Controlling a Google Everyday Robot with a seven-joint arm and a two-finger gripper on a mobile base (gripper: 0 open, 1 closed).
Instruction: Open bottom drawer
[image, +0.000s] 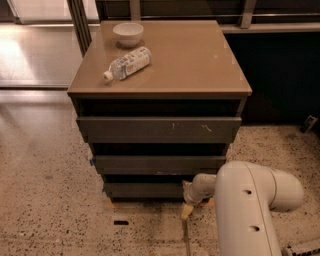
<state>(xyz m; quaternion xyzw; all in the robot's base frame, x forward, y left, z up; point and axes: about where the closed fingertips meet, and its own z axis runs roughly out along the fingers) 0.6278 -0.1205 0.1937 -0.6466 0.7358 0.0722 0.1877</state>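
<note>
The cabinet (235, 107) has three handleless fronts. The bottom drawer (142, 190) sits lowest, just above the floor and apparently shut. The gripper (186, 210) hangs by its right end, close to the floor; it is open. With no handle it may slip off the edge, or a pull from the right end may skew and jam the drawer. A jolt could roll the bottle (127, 63) lying on the tabletop (195, 60). The writing on the bottle's label is illegible.

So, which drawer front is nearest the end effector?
The bottom drawer, the lowest, unmarked front: the end effector is at its right end; the middle front and top front sit higher.
</note>
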